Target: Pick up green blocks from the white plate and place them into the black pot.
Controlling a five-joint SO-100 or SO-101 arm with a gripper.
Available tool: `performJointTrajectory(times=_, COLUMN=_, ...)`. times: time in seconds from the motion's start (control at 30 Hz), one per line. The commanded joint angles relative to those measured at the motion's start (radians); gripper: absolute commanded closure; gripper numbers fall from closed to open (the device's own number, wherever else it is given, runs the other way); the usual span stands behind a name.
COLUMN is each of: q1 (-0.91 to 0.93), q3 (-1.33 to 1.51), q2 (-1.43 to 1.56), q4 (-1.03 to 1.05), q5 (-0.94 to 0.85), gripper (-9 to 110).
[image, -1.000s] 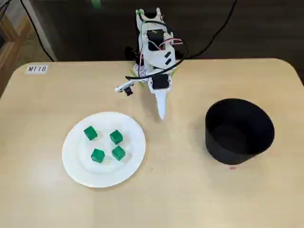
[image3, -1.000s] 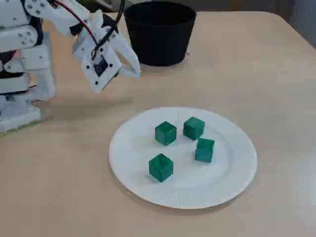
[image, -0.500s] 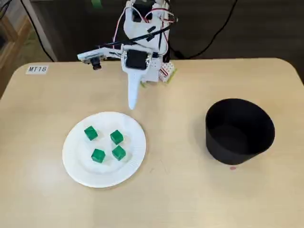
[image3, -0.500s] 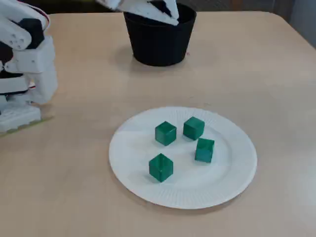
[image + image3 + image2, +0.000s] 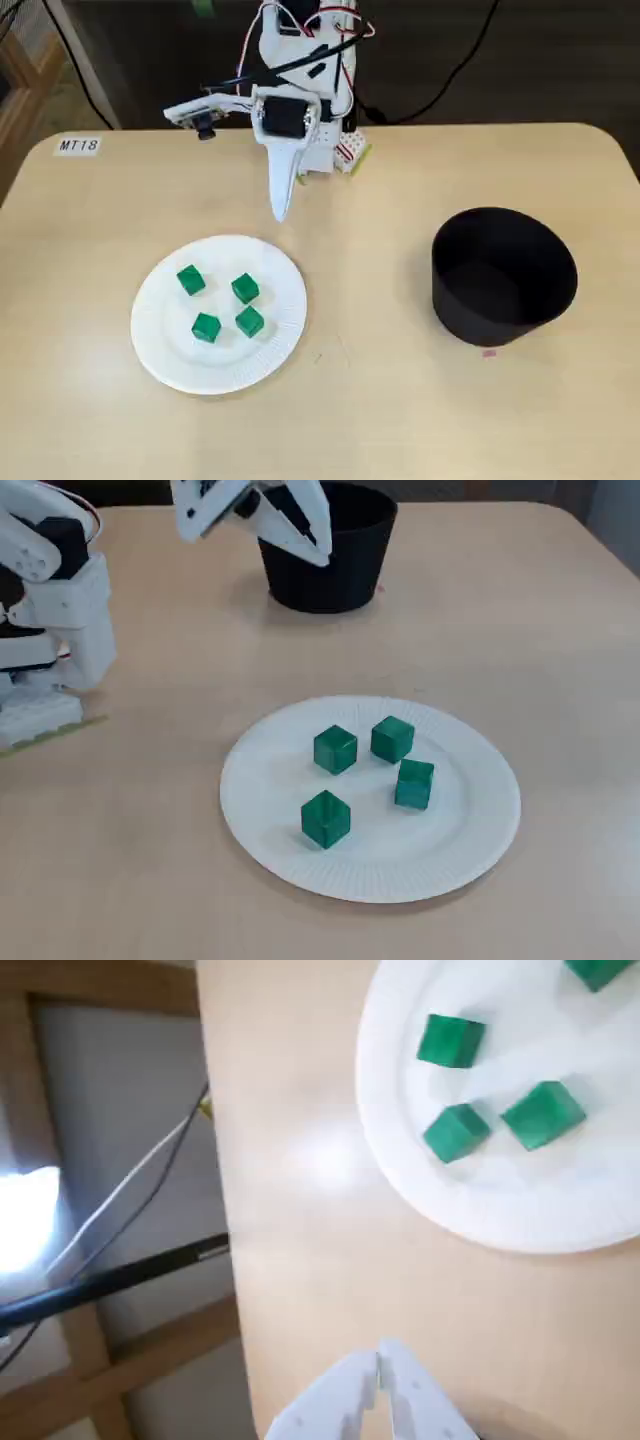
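Several green blocks lie on the white plate (image 5: 225,372), among them one (image 5: 190,280) at its far left and one (image 5: 245,289) nearest the arm. In a fixed view the same plate (image 5: 450,850) holds blocks (image 5: 335,750) near its middle. The black pot (image 5: 503,275) stands at the right, empty as far as I see. My gripper (image 5: 281,213) hangs shut and empty above the table, just beyond the plate's far rim. The wrist view shows its closed fingertips (image 5: 379,1358) at the bottom edge, with the plate (image 5: 500,1210) and blocks (image 5: 457,1132) ahead.
The arm's white base (image 5: 50,610) stands at the table's back edge, with cables behind it. A label (image 5: 78,145) is stuck at the far left corner. In a fixed view the gripper (image 5: 320,556) overlaps the pot (image 5: 340,575).
The arm swung from the table's middle toward the plate side and rose. Over the last half second it barely shifted. The blocks have not moved.
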Motion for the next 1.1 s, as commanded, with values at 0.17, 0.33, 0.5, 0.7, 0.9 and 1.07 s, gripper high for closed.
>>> performJointTrajectory(times=0.17, q1=0.077, q3=-0.278, q2=-0.347, q4=0.037, q5=0.147, gripper=104)
performJointTrajectory(times=0.33, q1=0.199, q3=-0.313, q2=-0.448, q4=0.054, q5=0.351, gripper=104)
performJointTrajectory(times=0.5, q1=0.33, q3=-0.341, q2=-0.555, q4=0.141, q5=0.459, gripper=104)
performJointTrajectory(times=0.7, q1=0.426, q3=-0.405, q2=-0.634, q4=0.184, q5=0.439, gripper=104)
performJointTrajectory(times=0.9, q1=0.462, q3=-0.407, q2=-0.696, q4=0.161, q5=0.413, gripper=104)
performJointTrajectory(times=1.07, q1=0.463, q3=-0.411, q2=-0.767, q4=0.12, q5=0.348, gripper=83)
